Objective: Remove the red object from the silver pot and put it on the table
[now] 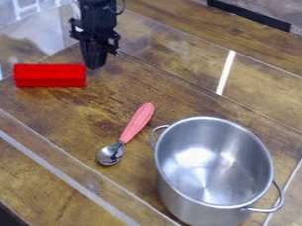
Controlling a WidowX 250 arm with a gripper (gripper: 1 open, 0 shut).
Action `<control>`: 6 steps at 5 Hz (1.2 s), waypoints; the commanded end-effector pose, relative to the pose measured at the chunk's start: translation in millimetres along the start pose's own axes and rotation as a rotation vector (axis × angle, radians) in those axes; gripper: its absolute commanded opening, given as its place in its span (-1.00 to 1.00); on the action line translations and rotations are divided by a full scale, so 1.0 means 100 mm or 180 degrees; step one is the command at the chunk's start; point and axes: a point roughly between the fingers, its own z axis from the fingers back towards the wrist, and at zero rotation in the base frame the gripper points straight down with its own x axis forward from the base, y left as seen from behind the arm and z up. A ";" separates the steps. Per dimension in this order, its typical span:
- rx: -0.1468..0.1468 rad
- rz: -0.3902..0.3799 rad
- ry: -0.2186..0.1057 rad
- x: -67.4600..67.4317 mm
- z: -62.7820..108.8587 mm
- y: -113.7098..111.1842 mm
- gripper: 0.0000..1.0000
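Observation:
The red object [51, 75], a small bright red block, lies flat on the table [183, 88] at the left. My black gripper [93, 58] hangs pointing straight down just behind and to the right of the block, a little above the wood, shut with nothing between its fingers. It is apart from the block. The silver pot [215, 172] stands at the front right, and its inside shows only bare steel.
A metal spoon [128, 133] with a pinkish-red handle lies left of the pot. Clear acrylic walls [56, 161] run along the table's edges at front and left.

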 end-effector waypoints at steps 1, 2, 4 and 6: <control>0.0125 -0.0064 -0.0328 0.11 0.47 0.13 1.00; 0.0078 0.0002 -0.0353 0.05 0.47 0.12 1.00; 0.0086 -0.0761 -0.0221 -0.11 0.51 0.21 1.00; 0.0152 -0.1132 -0.0229 -0.35 0.60 0.44 1.00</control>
